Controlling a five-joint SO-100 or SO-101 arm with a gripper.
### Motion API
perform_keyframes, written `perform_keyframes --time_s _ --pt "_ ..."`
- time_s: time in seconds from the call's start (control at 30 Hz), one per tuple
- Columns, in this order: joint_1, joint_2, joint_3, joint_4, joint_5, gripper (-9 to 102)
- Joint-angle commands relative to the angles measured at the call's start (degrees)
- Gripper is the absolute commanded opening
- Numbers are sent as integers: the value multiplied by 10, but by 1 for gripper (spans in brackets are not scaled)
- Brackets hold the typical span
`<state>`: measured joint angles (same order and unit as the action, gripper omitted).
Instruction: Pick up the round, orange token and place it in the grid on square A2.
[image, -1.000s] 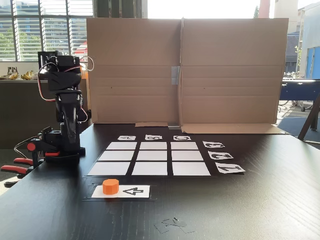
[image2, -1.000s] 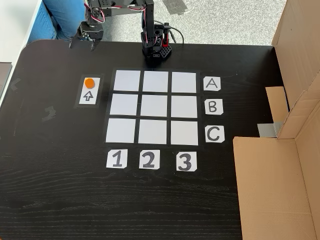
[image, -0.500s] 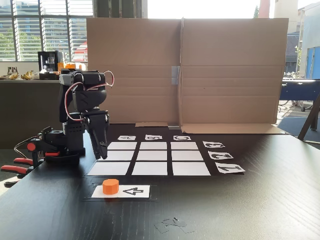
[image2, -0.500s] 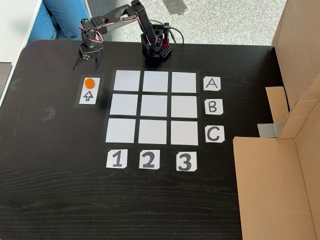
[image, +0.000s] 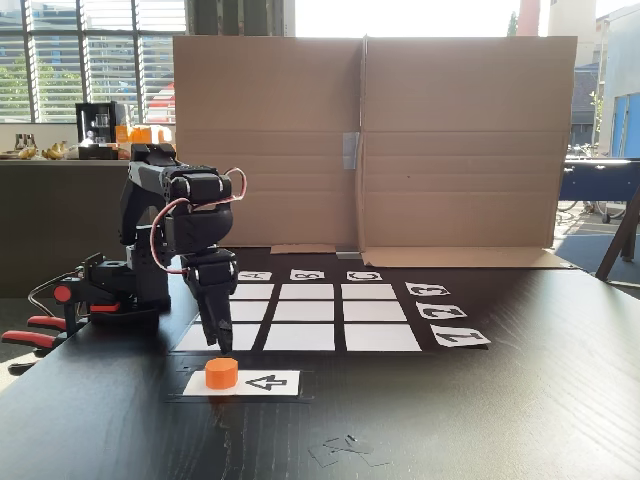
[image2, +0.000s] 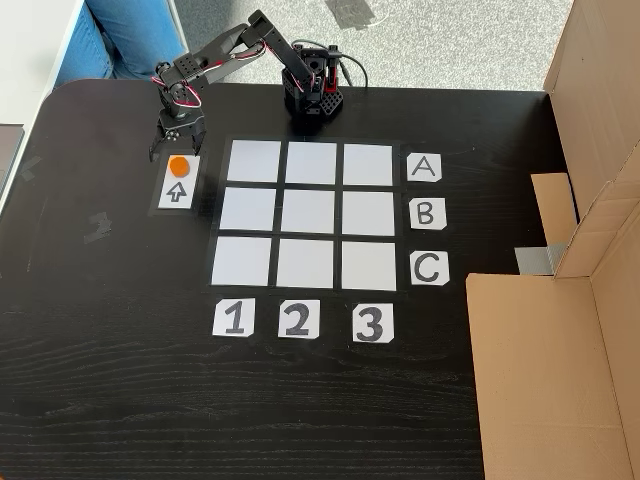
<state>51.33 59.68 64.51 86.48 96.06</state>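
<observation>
Beside the grid (image2: 310, 216) | orange token (image2: 178, 165) on arrow strip (image2: 178, 183) | tool (image2: 177, 146) just above it, fingers spread

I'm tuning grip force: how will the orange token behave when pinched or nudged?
The orange token looks like a short solid plastic cylinder, so probably stiff and light. Standing flat on the white arrow strip, it seems unlikely to tip; its smooth round side might slip between the open hand's fingers, or slide across the paper.

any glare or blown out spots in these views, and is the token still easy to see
In the fixed view facing the cardboard, the windows above it are blown out white, yet the round, orange token stays sharp below the end effector. In the fixed view from above, lighting is even and the token reads clearly.
</observation>
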Motion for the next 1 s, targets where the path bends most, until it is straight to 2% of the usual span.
perform_keyframes --time_s 0.0,0.2,0.57,0.97 --pt "-9 -4 -31 -8 6 41" --pt "-19 -42 -67 -10 20 41" --pt "-10 -74 -89 -12 105 41" --pt "-7 -112 -85 -20 125 41"
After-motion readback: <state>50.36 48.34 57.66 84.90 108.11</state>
